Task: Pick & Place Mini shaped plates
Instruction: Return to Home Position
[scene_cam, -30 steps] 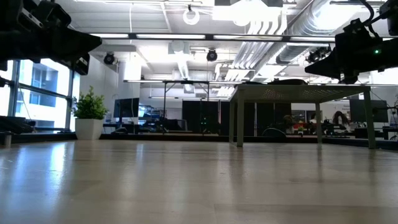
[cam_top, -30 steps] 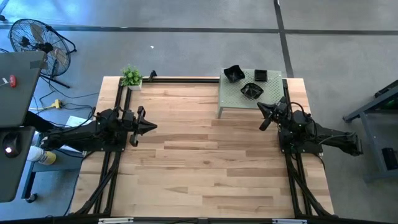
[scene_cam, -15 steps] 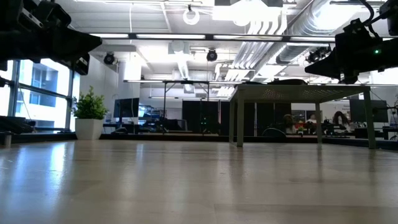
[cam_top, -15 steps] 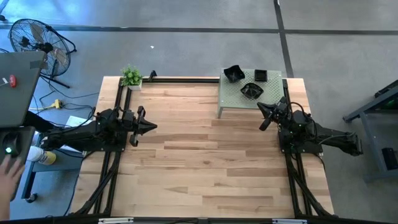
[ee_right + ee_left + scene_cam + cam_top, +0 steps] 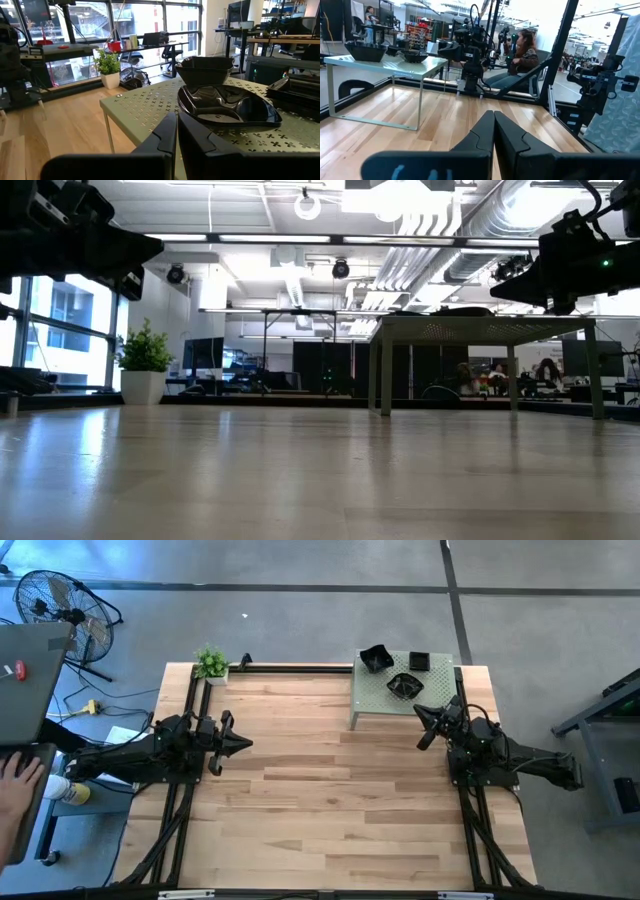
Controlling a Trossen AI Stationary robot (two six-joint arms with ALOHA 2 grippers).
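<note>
Three piles of plates [image 5: 404,686] sit on the green stand [image 5: 365,700]. Both arms have stayed put, left gripper [image 5: 245,743] and right gripper [image 5: 420,713] pressed together and holding nothing (only a person's hand [image 5: 15,780] came in). The job looks done.

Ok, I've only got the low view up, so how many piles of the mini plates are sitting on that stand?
Observer: Three on the green stand: a deep pile and a square pile along its far edge, and a wavy pile nearer the right arm.
Operator: Is the right claw carrying anything?
Observer: No, the right claw is shut and empty, facing the wavy pile.
Operator: And the left one?
Observer: The left claw is shut too, over the table's left side, apart from the stand.
</note>
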